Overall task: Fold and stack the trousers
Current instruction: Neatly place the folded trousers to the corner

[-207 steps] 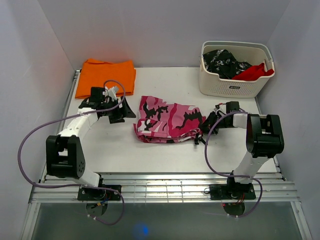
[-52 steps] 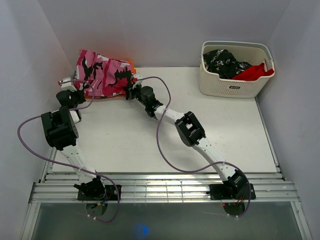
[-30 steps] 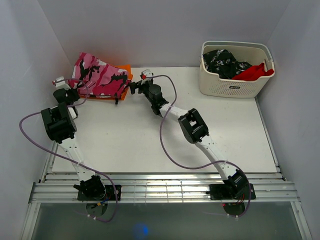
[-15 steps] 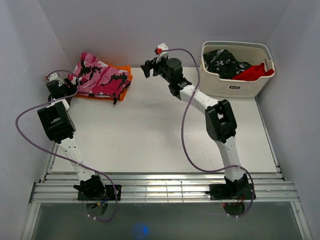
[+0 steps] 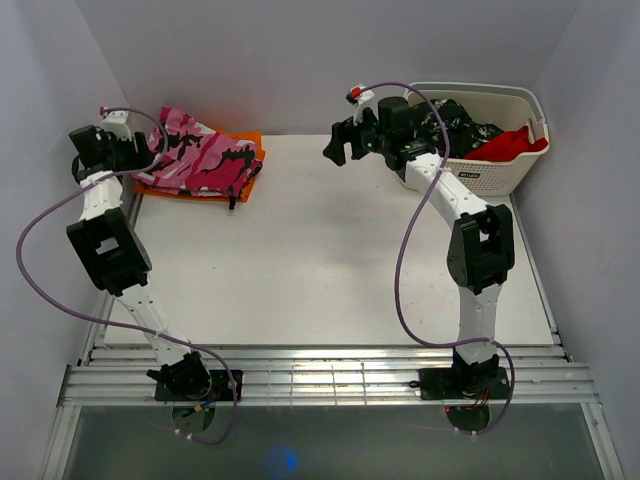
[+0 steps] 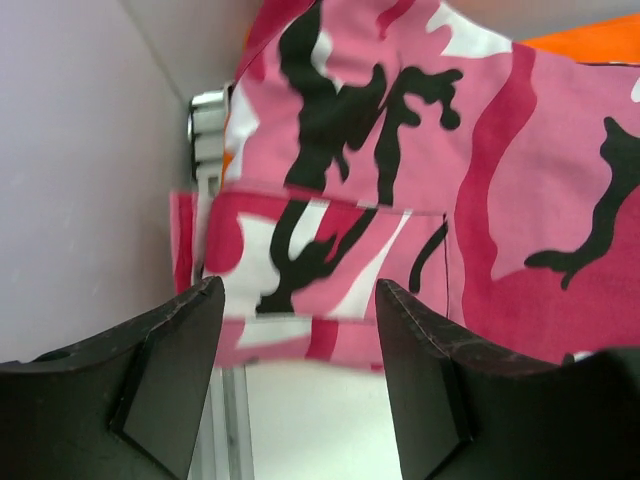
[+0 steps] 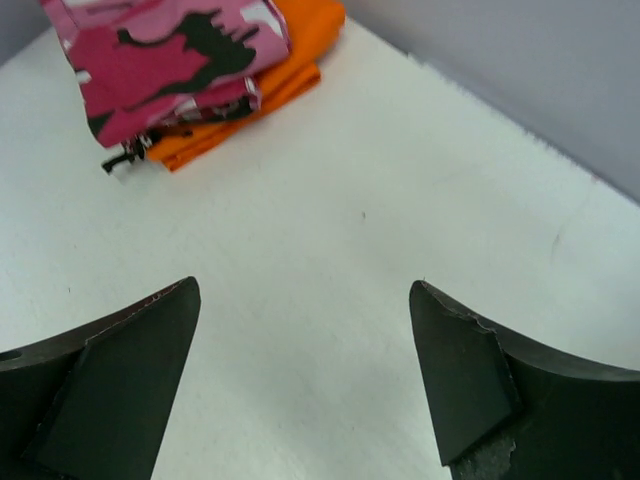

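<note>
At far-left corner of table (image 5: pixel 330 260): trousers (image 5: pixel 205 158) folded, lying atop orange cloth (image 5: pixel 168 189).
L gripper (image 6: pixel 297 290) sits just beside the stack's left edge, jaws apart, nothing btwn them. R gripper (image 7: pixel 303 288) is up over the table's far-middle, near basket (image 5: pixel 470 176), jaws wide, empty. Orange shows at the stack's front & right edges.
</note>
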Available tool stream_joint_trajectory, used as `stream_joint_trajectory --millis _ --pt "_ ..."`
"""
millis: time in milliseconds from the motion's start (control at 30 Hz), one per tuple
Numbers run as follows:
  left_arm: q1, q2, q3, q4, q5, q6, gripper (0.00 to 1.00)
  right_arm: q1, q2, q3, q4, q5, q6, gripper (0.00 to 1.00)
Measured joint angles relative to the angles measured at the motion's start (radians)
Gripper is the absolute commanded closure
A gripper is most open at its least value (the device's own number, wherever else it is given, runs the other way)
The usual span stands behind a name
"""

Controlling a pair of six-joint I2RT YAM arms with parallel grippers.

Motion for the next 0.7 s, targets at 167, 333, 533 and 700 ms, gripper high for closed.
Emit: stream_joint_trajectory --millis 167,333,533,700 --pt "-0.059 0.134 0.151 -0.049 0.009 0.062 0.29 -0.04 0.0 -0.008 -0.105 -0.026 -0.008 0.1" --pt "-0.131 0.267 0.138 -0.09 -0.057 0.026 0.31 -0.052 0.0 -0.008 -0.144 -0.043 -0.01 0.1" --pt "-0.181 0.145 -0.081 0.022 -0.174 -0.097 0.3 -0.07 -0.004 -0.023 -0.167 -0.051 -0.008 0.1" --pt "-0.224 0.08 -0.161 -0.002 -0.245 -0.252 0.27 -0.097 -0.039 -0.095 -0.179 -0.053 -0.003 0.1"
